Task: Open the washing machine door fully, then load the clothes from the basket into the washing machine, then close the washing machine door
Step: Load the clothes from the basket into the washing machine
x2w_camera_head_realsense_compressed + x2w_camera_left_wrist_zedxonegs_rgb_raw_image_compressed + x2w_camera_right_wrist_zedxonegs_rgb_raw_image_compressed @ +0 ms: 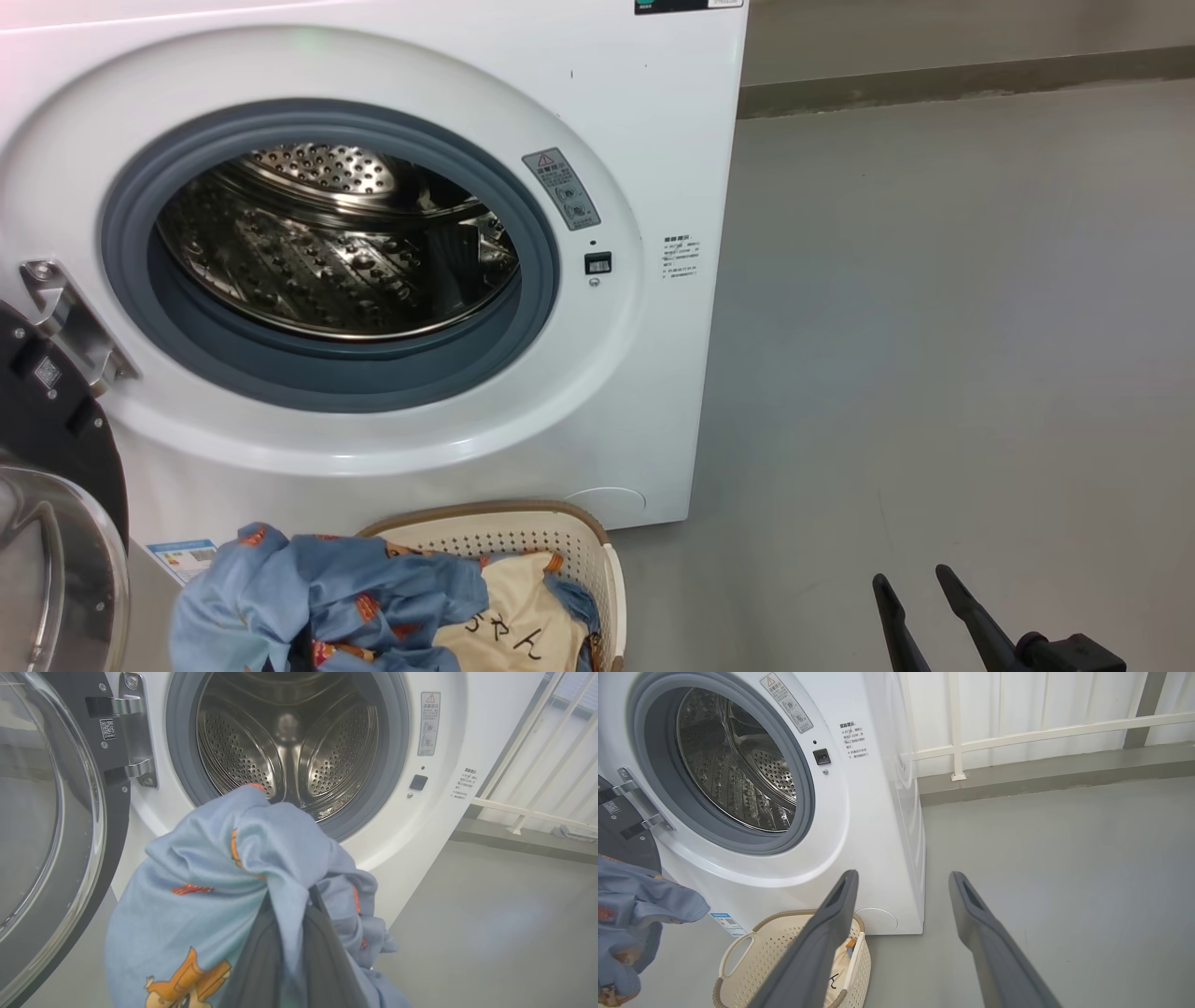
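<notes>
The washing machine [644, 121] stands with its steel drum [327, 252] exposed. The washing machine door [56, 439] is swung open to the left. In the left wrist view my left gripper [303, 905] is shut on the light blue bear-print garment [210, 872], which drapes over its fingers in front of the drum opening [289, 732]. The same garment [640, 905] hangs in the air left of the basket [784, 917]. A cream garment [513, 616] with black letters lies in the basket [597, 551]. My right gripper [903, 877] is open and holds nothing, low right of the basket [910, 579].
Grey floor [934, 327] stretches to the right of the machine. A white railing [1041, 732] and a low grey kerb [1041, 774] run behind it. The door's glass bowl [42, 826] bulges out at the left, by the hinge [133, 732].
</notes>
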Available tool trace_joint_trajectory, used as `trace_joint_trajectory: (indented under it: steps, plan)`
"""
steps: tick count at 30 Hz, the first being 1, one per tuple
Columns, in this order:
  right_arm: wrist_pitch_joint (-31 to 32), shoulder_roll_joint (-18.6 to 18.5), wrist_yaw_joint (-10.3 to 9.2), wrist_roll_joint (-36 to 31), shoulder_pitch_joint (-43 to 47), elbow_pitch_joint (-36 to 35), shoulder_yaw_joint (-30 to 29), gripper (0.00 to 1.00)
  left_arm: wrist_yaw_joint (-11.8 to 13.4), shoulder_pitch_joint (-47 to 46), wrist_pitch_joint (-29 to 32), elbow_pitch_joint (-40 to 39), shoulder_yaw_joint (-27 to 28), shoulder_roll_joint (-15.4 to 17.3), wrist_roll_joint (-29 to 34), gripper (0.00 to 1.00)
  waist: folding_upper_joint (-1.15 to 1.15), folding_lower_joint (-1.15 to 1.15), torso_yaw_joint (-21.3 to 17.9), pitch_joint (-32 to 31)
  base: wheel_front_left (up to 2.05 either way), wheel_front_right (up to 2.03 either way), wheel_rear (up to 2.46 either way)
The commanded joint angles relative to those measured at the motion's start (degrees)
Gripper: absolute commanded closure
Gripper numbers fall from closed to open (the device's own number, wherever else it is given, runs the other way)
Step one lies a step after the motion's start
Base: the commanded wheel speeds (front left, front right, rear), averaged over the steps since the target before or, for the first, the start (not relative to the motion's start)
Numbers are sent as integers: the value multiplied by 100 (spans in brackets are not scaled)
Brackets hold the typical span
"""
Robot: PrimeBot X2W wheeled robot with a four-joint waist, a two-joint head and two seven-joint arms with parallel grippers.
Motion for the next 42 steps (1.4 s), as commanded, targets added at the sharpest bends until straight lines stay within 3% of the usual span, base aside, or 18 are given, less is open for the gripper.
trace_joint_trajectory:
  steps: [1, 21, 30, 36, 42]
  plan:
    - [-68, -70, 9, -84, -33, -137, 144, 0, 45, -116, -76, -187, 205, 26, 35, 100, 0, 0, -4, 8, 0, 0, 0]
    - [-68, 46, 9, -58, -148, -140, 223, 0, -53, -411, -77, -72, 303, 26, 89, 100, 0, 0, -270, 244, 0, 0, 0]
    - [-68, 168, 9, -26, -376, -167, 243, 0, -286, -1097, -77, 262, 545, 47, 379, 100, 0, 0, -536, 673, 0, 0, 0]
    - [-68, 221, 9, 25, -614, -162, 306, 0, -368, -1930, -77, 673, 720, 281, 589, 100, 0, 0, -756, 1055, 0, 0, 0]
    - [-68, 231, 9, 326, -900, -163, 472, 0, -374, -2961, -77, 1250, 940, 716, 690, 100, 0, 0, -1101, 1466, 0, 0, 0]
